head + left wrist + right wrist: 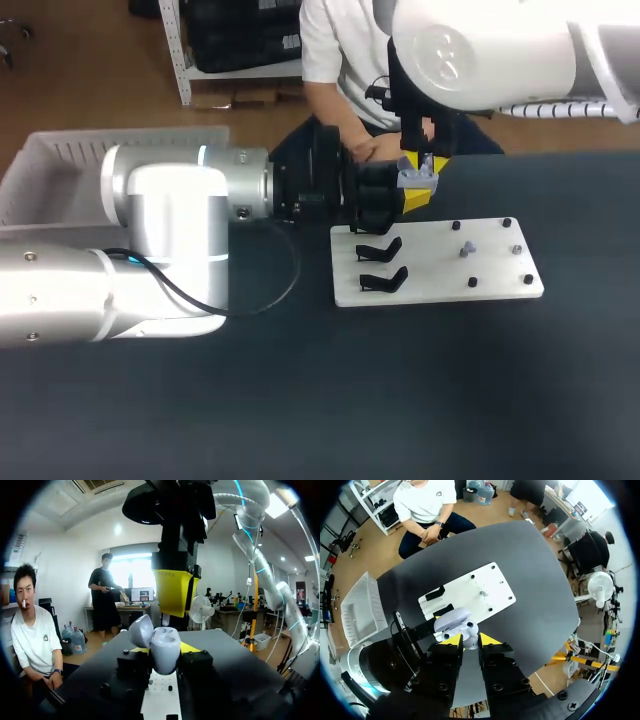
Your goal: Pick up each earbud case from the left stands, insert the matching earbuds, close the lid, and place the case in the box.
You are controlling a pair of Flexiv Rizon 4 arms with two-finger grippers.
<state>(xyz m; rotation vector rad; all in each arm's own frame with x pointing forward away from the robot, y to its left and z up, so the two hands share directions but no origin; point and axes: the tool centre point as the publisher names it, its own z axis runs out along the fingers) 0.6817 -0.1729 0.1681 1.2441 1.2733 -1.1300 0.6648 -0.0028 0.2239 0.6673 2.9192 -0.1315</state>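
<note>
Nearest the head camera, filling the lower left and left middle of the frame: bulky silver-and-white left arm (150,250), stretched rightward to just above the frame's centre. At its end, left gripper (165,650) clamped on the earbud case (418,177) from two sides, with yellow tips against the case body. Held clear of the dark table (400,400), at upper centre of the head view, a little above the upper left corner of the white board (440,265). Lid (141,630) swung open (pale lilac-grey, same as the body), tilted away to one side of the left gripper. Entering from the upper right corner, right arm (500,50), with right gripper (470,641) pointing down directly over the open case and close to it; something is pinched there. Flat on the table, just right of centre, the board: two black stands (378,248) on its left part, one below the other, and several small dark pegs (472,282) scattered over its right part. At upper left, partly hidden behind the left arm, white box (50,170).
</note>
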